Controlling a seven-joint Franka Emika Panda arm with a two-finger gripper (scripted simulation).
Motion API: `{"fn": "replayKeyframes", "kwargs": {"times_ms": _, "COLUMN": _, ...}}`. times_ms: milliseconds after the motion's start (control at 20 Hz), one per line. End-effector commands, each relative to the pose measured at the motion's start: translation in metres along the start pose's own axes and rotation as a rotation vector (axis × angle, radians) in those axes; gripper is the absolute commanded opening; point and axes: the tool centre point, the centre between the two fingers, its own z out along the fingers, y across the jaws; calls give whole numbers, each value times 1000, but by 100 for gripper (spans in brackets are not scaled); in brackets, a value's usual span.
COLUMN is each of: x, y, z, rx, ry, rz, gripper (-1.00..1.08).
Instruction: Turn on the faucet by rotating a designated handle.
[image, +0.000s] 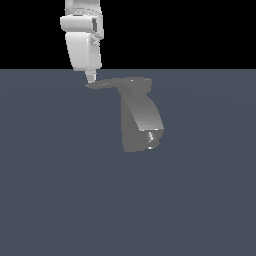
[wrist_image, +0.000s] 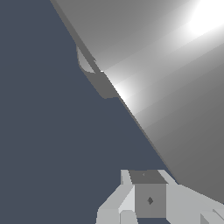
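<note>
I've set my gripper (image: 90, 80) at the handle (image: 107, 84) tip, nine o'clock of the faucet (image: 140, 120), for leverage. Can't tell how far the claw's open.

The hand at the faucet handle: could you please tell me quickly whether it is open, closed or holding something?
Hand: at the handle's tip; open or closed cannot be told.

Faucet (image: 135, 125) body: matt grey, smooth, no texture. Nozzle (image: 150, 138) at the spout end is shinier, metallic-looking. Handle (image: 107, 84): same flat grey, but throws a strong white glare up close in my wrist view. My gripper (image: 90, 78): smooth glossy white, plastic-like. Floor (image: 60, 190): uniform matt slate blue.
</note>
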Motion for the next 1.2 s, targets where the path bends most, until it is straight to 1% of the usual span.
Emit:
{"fn": "replayKeyframes", "kwargs": {"times_ms": 0, "x": -2, "y": 10, "z": 0, "rx": -3, "ry": 0, "rz": -3, "gripper": -100}}
{"fn": "replayKeyframes", "kwargs": {"times_ms": 350, "x": -3, "y": 31, "z": 0, "rx": -3, "ry": 0, "rz": -3, "gripper": -100}}
{"fn": "replayKeyframes", "kwargs": {"times_ms": 450, "x": -2, "y": 27, "z": 0, "rx": -1, "ry": -1, "rz": -2, "gripper": -100}}
{"fn": "replayKeyframes", "kwargs": {"times_ms": 1150, "x": 28, "y": 63, "z": 0, "rx": -2, "ry": -1, "rz": -2, "gripper": -100}}
